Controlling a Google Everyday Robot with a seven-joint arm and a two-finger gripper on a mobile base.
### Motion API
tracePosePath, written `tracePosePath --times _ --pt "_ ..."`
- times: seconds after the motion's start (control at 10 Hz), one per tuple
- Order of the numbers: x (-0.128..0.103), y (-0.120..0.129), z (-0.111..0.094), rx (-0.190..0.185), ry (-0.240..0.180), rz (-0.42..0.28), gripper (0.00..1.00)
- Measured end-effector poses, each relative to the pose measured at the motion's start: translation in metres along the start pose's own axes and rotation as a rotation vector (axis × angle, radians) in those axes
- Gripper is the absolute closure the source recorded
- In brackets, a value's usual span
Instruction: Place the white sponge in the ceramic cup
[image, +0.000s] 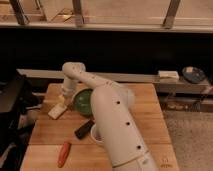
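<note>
The white sponge (57, 111) lies flat on the wooden table (142, 117), near its left edge. My gripper (64, 98) hangs from the white arm (112, 125) just above the sponge's far end and left of the green bowl (83, 102). The ceramic cup (95, 135) stands in front of the bowl, and the arm hides its right side.
A dark oblong object (83, 129) lies between the bowl and the cup. An orange-red carrot-like item (63, 153) lies near the front left. Black equipment (11, 107) stands left of the table. A ledge behind holds a pale block (168, 75) and a dish (192, 74).
</note>
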Motion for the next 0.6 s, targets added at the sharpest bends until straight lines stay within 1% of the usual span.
tracePosePath --times 0.2,0.3,0.5,0.6 --pt "-0.001 0.0 0.0 -0.005 -0.001 -0.002 1.0" --pt "-0.005 0.002 -0.005 -0.005 -0.011 -0.014 1.0" --pt "-0.017 0.013 -0.025 -0.01 -0.045 -0.057 1.0" --pt "-0.021 0.018 -0.033 -0.021 -0.06 -0.062 1.0"
